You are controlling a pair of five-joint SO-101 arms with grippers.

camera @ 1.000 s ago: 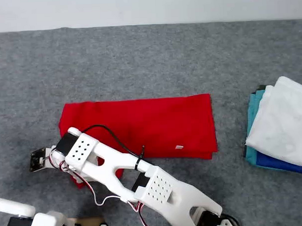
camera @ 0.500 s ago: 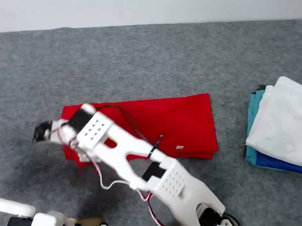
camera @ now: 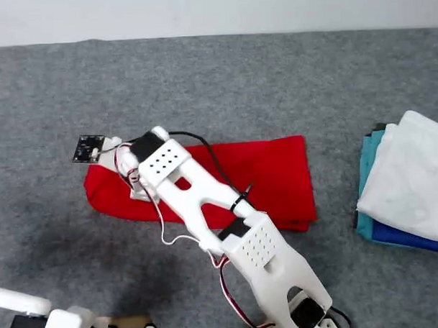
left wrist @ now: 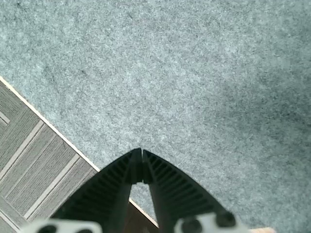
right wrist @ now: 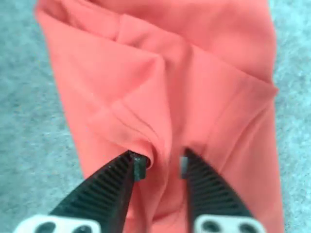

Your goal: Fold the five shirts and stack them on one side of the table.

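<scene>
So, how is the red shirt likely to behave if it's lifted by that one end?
Probably floppy: the red shirt bunches into soft ridges at the right gripper. It looks light, thin cloth lying flat, so it should drape and trail rather than hold shape. The gray felt-like table cover may drag on it.

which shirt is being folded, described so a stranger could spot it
On the grey table, look left of the folded stack at the right edge. The red shirt lies alone there, one end under the opening right end effector; it is the only red one, outside the stack.
</scene>
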